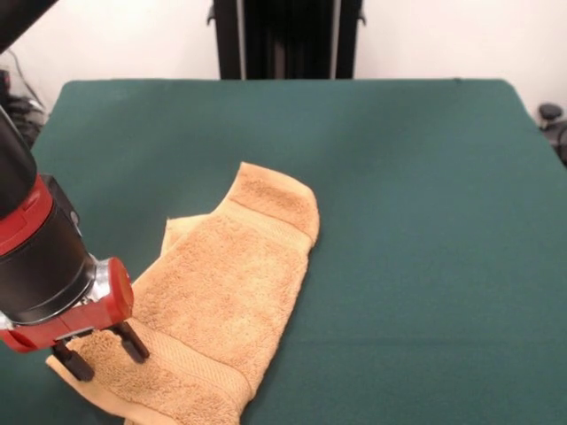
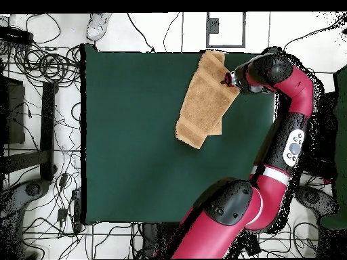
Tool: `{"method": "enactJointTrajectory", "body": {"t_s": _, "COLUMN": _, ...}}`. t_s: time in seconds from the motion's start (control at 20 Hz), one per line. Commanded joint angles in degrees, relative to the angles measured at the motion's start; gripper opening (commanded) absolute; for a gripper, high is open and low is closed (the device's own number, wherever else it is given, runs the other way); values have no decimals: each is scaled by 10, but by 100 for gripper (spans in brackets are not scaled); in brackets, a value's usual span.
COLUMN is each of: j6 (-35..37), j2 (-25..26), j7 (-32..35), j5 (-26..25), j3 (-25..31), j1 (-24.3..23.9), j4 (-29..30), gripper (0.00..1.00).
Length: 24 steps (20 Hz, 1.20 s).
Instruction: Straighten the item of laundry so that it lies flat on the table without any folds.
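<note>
Covering nearly the whole scene, the surface (image 1: 425, 221) is a broad rectangle of dark green cloth, far bigger than anything on it. No bowls, bins or other containers show in either view, so nothing is held inside anything.

Next in size is the red and black arm, which in the overhead view bends from its base up along one side of the surface to reach the towel's outer end.

The item of laundry (image 1: 221, 301) lies toward the near edge in the front view, left of centre. It is a tan-orange terry towel, folded lengthwise into a long, slanting strip — a second layer peeks out along its left side, and a woven band crosses each end. Its near end reaches the surface's edge.

Smallest is the end effector (image 1: 99, 350), standing over the towel's near left corner. Its two dark fingers (image 1: 133, 341) are parted all the way and point down at the cloth, with their tips at or just above the pile; I cannot tell whether they touch, and no fabric shows pinched between them.

By my judgement the towel will handle as soft, light and limp — it should drape and drag rather than slide stiffly, and terry is not slippery. A sound hold would be the upper layer's free edge or corner, pinched alone so the fold can be peeled open.
</note>
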Motion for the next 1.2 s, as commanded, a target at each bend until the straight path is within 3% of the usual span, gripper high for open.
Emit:
{"method": "enactJointTrajectory", "body": {"t_s": 0.05, "j6": -6, "j2": 25, "j7": -35, "j5": -25, "j3": 63, "j1": 12, "j4": 57, "gripper": 100}}
{"method": "enactJointTrajectory", "body": {"t_s": 0.95, "j6": 0, "j2": 14, "j7": 17, "j5": -9, "j3": 34, "j1": 22, "j4": 72, "gripper": 100}}
{"method": "enactJointTrajectory", "body": {"t_s": 1.0, "j6": 0, "j2": 14, "j7": 20, "j5": -10, "j3": 32, "j1": 22, "j4": 72, "gripper": 0}}
{"method": "enactJointTrajectory", "body": {"t_s": 1.2, "j6": -3, "j2": 13, "j7": 23, "j5": -12, "j3": 30, "j1": 24, "j4": 71, "gripper": 0}}
